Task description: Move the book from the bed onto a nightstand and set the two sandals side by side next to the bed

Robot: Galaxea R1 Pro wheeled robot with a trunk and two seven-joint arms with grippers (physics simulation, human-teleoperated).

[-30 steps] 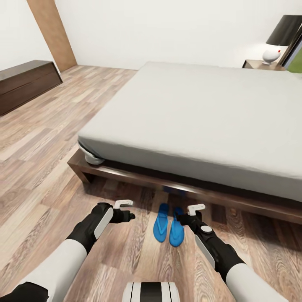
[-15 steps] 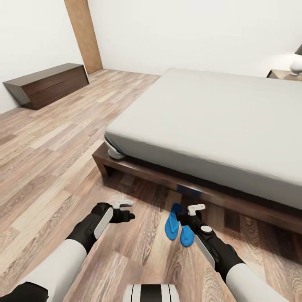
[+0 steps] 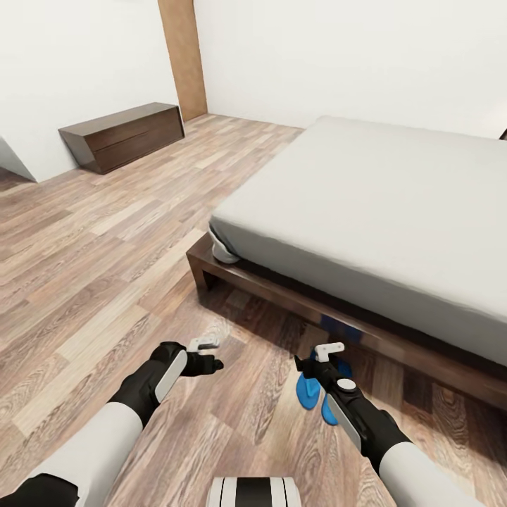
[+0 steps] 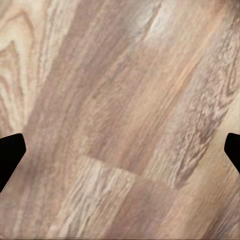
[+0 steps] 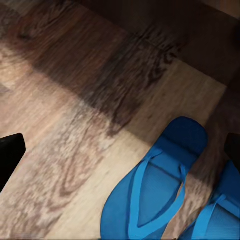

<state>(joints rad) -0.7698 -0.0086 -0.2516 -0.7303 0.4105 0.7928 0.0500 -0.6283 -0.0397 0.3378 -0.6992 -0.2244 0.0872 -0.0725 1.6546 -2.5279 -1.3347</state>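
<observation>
Sandals (image 3: 313, 394) sit side by side on the wood floor (image 3: 91, 282), just beside the bed (image 3: 380, 211) frame's near side, partly hidden behind the right arm in the head view. Right wrist view shows one full sandal (image 5: 155, 185) and the edge of the second (image 5: 217, 212), close together, thongs up. Right gripper (image 3: 318, 358) hovers over them, fingers spread, holding nothing. Left gripper (image 3: 204, 353) hangs over bare planks well to the side, fingers also apart, empty. Mattress top is plain grey. Low dark-brown cabinet (image 3: 123, 136) stands against the far white wall, near a wood-panelled strip (image 3: 184, 60).
</observation>
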